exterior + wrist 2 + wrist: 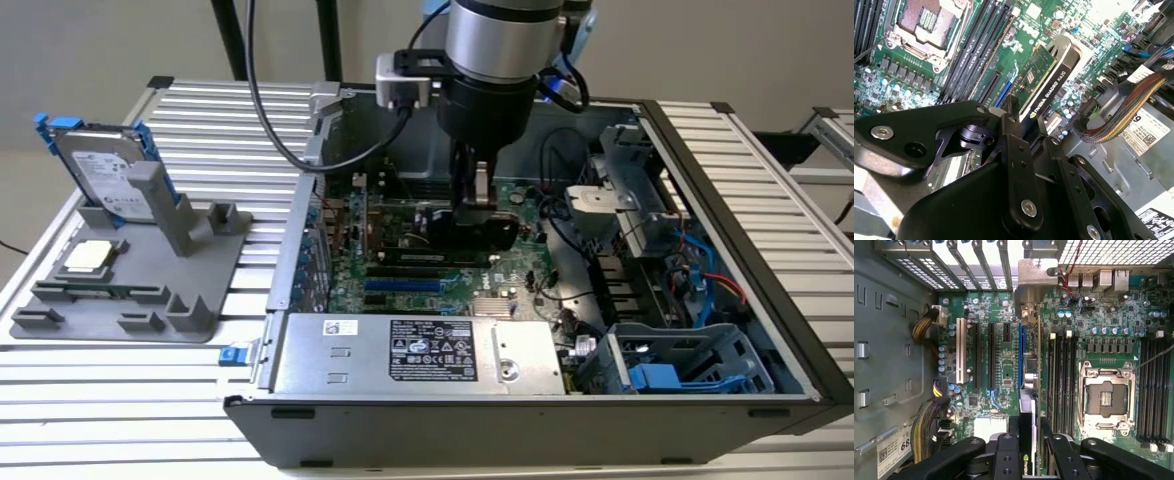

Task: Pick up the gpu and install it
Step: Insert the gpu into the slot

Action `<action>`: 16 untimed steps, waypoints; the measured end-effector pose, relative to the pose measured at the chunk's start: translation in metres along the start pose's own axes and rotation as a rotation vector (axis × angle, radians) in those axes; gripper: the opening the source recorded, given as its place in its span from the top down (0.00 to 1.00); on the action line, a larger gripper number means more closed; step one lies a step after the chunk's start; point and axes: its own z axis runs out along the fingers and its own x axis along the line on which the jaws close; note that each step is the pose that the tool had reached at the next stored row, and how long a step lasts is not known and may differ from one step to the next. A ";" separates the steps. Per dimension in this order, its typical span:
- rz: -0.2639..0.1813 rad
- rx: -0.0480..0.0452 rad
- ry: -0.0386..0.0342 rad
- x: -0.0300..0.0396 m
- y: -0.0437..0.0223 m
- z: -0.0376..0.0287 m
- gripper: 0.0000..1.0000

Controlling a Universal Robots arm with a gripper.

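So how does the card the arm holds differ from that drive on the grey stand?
The gpu is inside the computer case, over the motherboard; the hard drive stands outside, on the grey stand. The gripper's jaws clamp the gpu; nothing touches the hard drive. The gpu is black and green; the hard drive is silver in a blue frame. Both are flat rectangles set on edge.

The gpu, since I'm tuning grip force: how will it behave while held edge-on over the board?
The gpu looks like a stiff flat card, so it should not flop. Held by the gripper at one edge, it may pivot. Its bare green board probably dislikes hard squeezing.
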 end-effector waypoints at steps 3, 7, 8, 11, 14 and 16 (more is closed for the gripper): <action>0.000 0.0000 0.0001 0.0000 0.0000 0.0014 1.00; 0.000 -0.0001 0.0001 -0.0001 0.0000 0.0028 1.00; 0.000 0.0000 0.0000 -0.0001 0.0000 0.0031 1.00; 0.000 0.0000 -0.0001 -0.0001 -0.0001 0.0046 1.00; 0.000 0.0000 -0.0001 -0.0001 -0.0001 0.0058 1.00; 0.000 0.0000 -0.0001 -0.0002 -0.0001 0.0073 1.00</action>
